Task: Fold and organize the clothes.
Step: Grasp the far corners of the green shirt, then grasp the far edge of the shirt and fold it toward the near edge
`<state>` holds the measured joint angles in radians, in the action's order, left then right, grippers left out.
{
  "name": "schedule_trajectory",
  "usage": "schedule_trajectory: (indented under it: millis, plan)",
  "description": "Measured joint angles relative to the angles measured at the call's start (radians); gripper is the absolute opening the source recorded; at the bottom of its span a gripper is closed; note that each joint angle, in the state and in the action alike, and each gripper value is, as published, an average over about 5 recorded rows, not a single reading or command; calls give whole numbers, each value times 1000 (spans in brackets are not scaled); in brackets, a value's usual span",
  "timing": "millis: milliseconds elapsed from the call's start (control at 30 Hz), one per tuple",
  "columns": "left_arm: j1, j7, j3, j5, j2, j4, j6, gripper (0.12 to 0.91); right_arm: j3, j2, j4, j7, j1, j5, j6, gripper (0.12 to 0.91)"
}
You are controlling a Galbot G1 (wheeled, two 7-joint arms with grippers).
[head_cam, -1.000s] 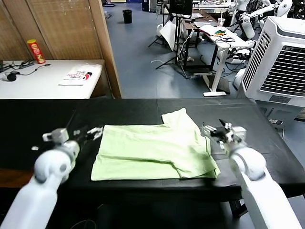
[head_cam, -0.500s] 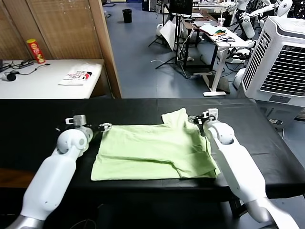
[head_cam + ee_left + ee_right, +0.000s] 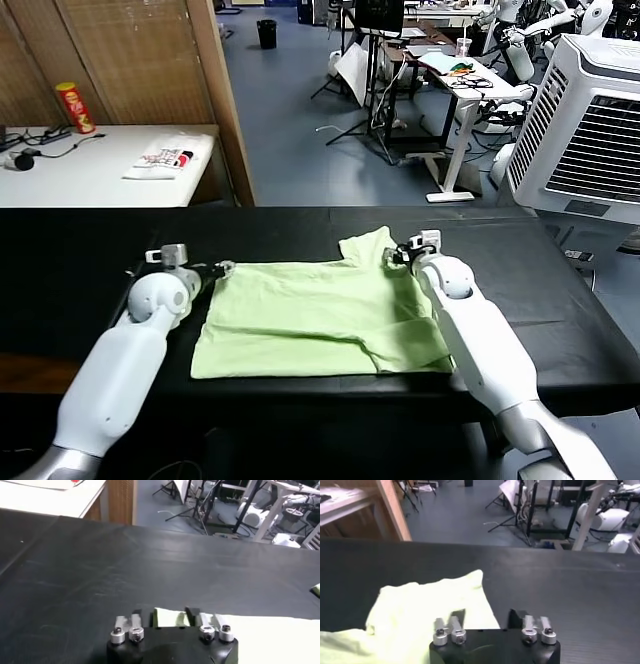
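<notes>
clearly the shirt [image 3: 320, 320] is thin, light and floppy, spread at the black surface's [image 3: 90, 250] centre. left gripper [image 3: 215, 270] at its 10 o'clock corner, fingers [image 3: 192, 614] closing on the hem; right gripper [image 3: 393, 255] at 1 o'clock, fingers' state unclear. corners are the sensible holds.

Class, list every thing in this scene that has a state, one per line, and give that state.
T-shirt: lying flat on the black table, partly folded, wrinkled.
Left gripper: at the shirt's far left corner.
Right gripper: at the shirt's far right sleeve.
Chip can: upright on the white table.
</notes>
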<state>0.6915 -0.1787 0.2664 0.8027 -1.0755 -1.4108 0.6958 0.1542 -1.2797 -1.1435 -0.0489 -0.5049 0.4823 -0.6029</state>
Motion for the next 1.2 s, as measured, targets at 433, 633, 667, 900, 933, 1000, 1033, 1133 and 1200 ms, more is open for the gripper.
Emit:
schedule_trajectory:
  millis: [433, 633, 667, 900, 933, 1000, 1033, 1133, 1200]
  plan:
    - [18, 4, 12, -7, 17, -46, -16, 126, 36, 44, -90, 38, -57, -20, 104, 122]
    - [64, -2, 42, -3, 48, -133, -21, 126, 66, 95, -213, 73, -127, -5, 127, 122]
    - [76, -3, 48, -1, 54, -153, -21, 126, 72, 105, -237, 77, -142, -1, 128, 122]
    - [206, -5, 103, 21, 109, -315, -19, 126, 113, 175, -406, 69, -264, 26, 93, 122]
    - [228, -6, 114, 25, 119, -339, -18, 126, 119, 185, -429, 63, -281, 29, 84, 122]
    - [272, -9, 134, 32, 138, -388, -14, 126, 130, 204, -475, 52, -315, 36, 65, 122]
    - [294, -12, 144, 36, 147, -413, -12, 126, 136, 214, -497, 48, -332, 39, 57, 122]
    - [355, -25, 173, 46, 171, -482, -4, 126, 155, 243, -557, 40, -382, 44, 39, 122]
    - [390, -31, 190, 47, 182, -521, 0, 126, 166, 259, -590, 38, -413, 46, 32, 122]
